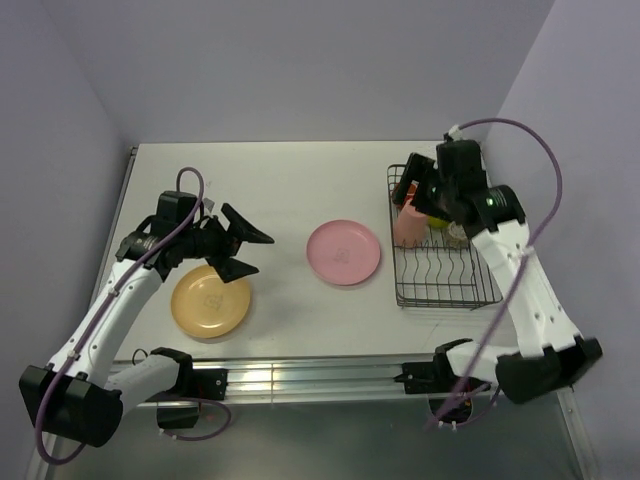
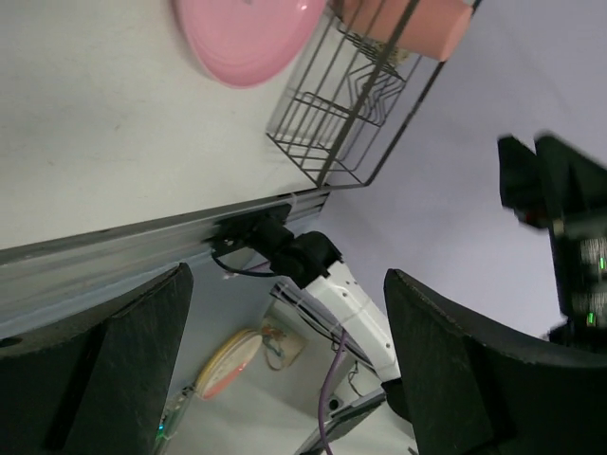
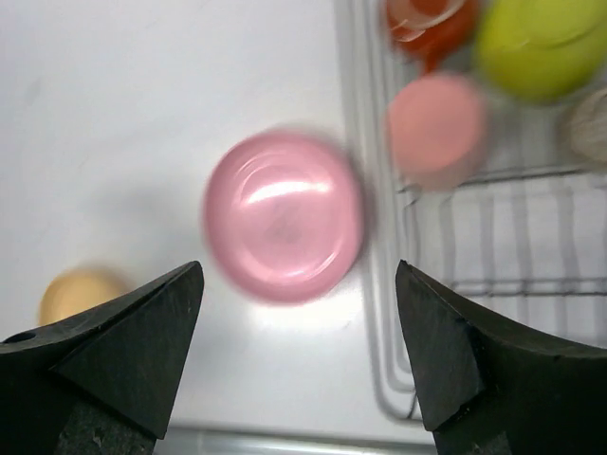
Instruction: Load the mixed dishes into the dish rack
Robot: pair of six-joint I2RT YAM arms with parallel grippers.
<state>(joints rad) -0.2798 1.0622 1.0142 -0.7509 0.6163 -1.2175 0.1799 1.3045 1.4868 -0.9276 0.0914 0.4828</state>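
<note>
At the far left of the table [image 1: 290, 180], the left claw [image 1: 250, 252] hangs tilted above the surface with its two fingers spread wide and nothing between them; its tips point to the right, toward the middle of the table. Just beneath and on the near side of this claw lies the pale orange plate [image 1: 211, 302], flat on the table, its far edge under the lower finger in the overhead view; whether finger and plate touch cannot be told. Further right, well beyond the left claw's tips and between the two arms, the pink plate [image 1: 343, 251] rests flat and alone on the table; from the right wrist it shows, blurred, far below and framed between that claw's fingers. Right of the pink plate, close beside it but apart, stands the dish rack [image 1: 445, 300], a black wire basket; its near half holds only its bars. Over the rack's far end hovers the right claw [image 3: 299, 275], fingers wide apart and gripping nothing. Below it, toward its right finger, the salmon tumbler [image 3: 436, 128] stands in the rack by the left wall; beyond the tumbler sit the dark red-brown mug [image 3: 432, 24] and the lime-green bowl [image 3: 541, 43]; the small grey-beige cup [image 3: 588, 128] shows at the picture's right edge, also inside the rack.
</note>
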